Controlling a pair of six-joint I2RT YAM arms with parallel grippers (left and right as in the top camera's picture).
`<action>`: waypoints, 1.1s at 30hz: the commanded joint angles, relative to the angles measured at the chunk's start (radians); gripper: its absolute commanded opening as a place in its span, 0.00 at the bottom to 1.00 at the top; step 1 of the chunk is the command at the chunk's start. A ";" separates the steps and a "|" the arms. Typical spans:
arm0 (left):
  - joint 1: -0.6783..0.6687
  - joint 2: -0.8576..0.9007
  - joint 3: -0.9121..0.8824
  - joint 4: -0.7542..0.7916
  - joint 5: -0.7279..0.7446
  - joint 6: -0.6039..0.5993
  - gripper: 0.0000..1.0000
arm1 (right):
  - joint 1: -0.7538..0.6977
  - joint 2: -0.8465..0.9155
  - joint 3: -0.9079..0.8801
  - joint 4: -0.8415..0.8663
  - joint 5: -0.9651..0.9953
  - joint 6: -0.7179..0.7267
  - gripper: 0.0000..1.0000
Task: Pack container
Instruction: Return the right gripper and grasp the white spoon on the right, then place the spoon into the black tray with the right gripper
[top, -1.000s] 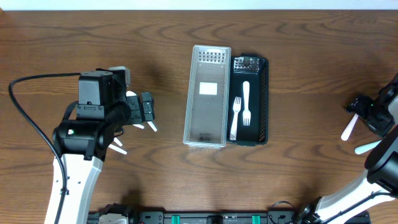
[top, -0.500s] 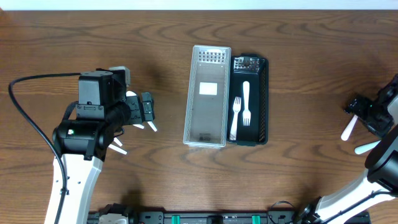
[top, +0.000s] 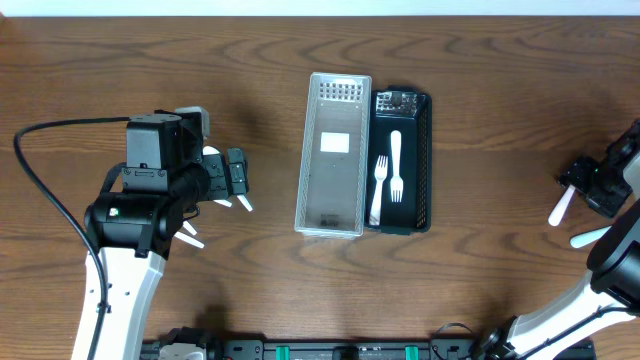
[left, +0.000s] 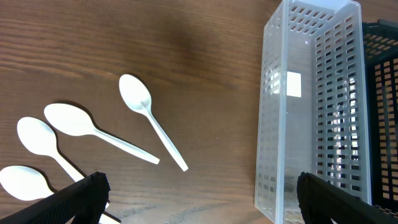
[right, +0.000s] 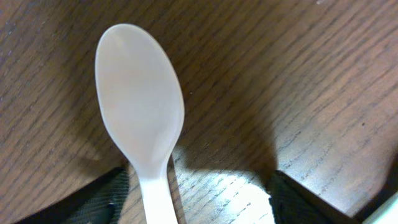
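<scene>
A clear slotted container (top: 335, 155) stands mid-table, with a black container (top: 425, 160) touching its right side. The black one holds two white forks (top: 394, 165). Several white spoons (left: 146, 121) lie on the wood left of the clear container (left: 311, 93). My left gripper (top: 237, 180) hovers over them, open and empty; its fingers (left: 199, 199) frame the spoons and the container. My right gripper (top: 585, 185) is at the far right, open, its fingers (right: 199, 199) either side of the handle of a white spoon (right: 140, 118) lying on the table (top: 560, 207).
A second white spoon (top: 590, 237) lies just below the right gripper near the table's right edge. The black container's wall shows at the right edge of the left wrist view (left: 382, 93). A black cable (top: 40, 190) loops from the left arm.
The right gripper has started to close over its spoon. The left arm, containers and spoons have not moved.
</scene>
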 joint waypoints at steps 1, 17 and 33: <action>0.004 0.006 0.023 0.001 0.005 0.006 0.98 | 0.008 0.053 -0.013 -0.014 -0.053 0.000 0.68; 0.004 0.006 0.023 0.001 0.005 0.006 0.98 | 0.008 0.053 -0.013 -0.019 -0.053 0.003 0.11; 0.004 0.006 0.023 0.001 0.005 0.006 0.98 | 0.136 -0.169 0.031 -0.085 -0.101 0.064 0.04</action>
